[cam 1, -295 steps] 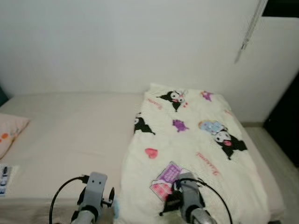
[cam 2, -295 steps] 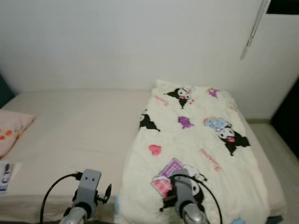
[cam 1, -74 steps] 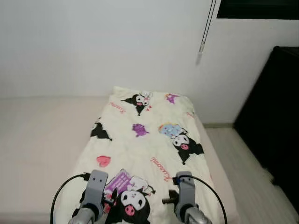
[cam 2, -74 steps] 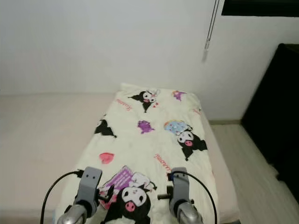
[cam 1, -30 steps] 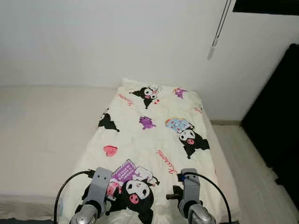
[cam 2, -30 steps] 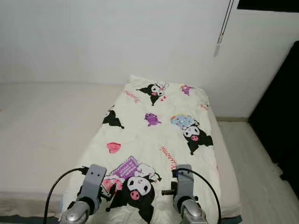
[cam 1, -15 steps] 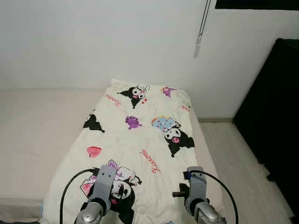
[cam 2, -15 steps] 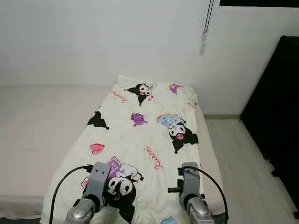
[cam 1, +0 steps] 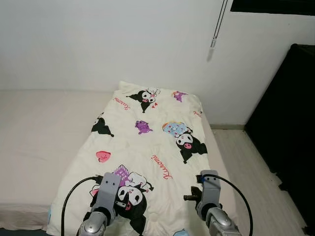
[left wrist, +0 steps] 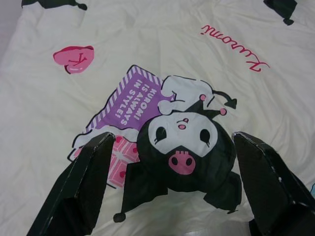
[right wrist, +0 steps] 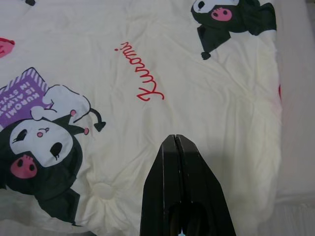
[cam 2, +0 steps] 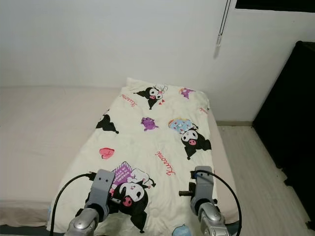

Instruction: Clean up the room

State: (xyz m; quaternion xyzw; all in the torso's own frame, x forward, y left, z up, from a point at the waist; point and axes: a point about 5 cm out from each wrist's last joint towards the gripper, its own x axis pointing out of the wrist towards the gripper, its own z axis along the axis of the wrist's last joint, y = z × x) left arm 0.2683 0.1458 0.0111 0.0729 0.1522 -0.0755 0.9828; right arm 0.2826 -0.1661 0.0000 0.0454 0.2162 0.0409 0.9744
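Cream cartoon-print blanket lying spread flat over the right end of the bed, running from frame centre down to the bottom edge, lightly wrinkled.

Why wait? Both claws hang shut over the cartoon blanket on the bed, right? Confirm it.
Not quite. The left claw is open, its fingers spread wide over the blanket, as the left wrist view shows. The right claw is shut. Both hang over the blanket on the bed.
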